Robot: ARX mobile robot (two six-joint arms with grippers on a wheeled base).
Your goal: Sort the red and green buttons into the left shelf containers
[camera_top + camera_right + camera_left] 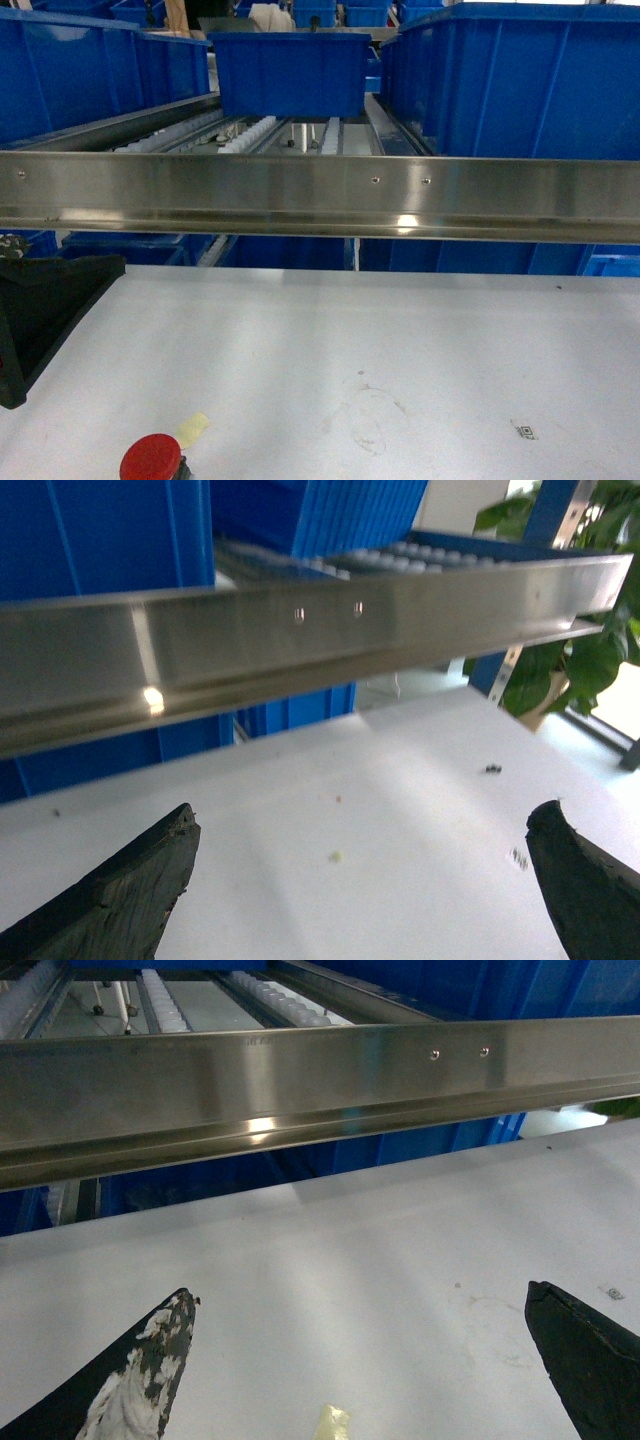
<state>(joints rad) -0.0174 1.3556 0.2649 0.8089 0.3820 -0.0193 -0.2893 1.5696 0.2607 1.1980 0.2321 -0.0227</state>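
Note:
Only the red button (150,458) shows, its glossy round cap at the bottom edge of the white table (400,340) in the head view; the green button is out of view. The left shelf containers (70,70) are big blue bins behind the steel rail (320,195). My left gripper (360,1292) stands open above bare table, nothing between its fingers (150,1380). Its black body (40,310) shows at the left edge, up and left of the red button. My right gripper (365,813) is open too, over empty table, and absent from the head view.
A yellowish scrap of tape (193,430) lies just beside the red button, also seen as tape (332,1423) between the left fingers. More blue bins stand at the centre (290,70) and right (520,80) on roller tracks. Green plant (590,660) at the far right.

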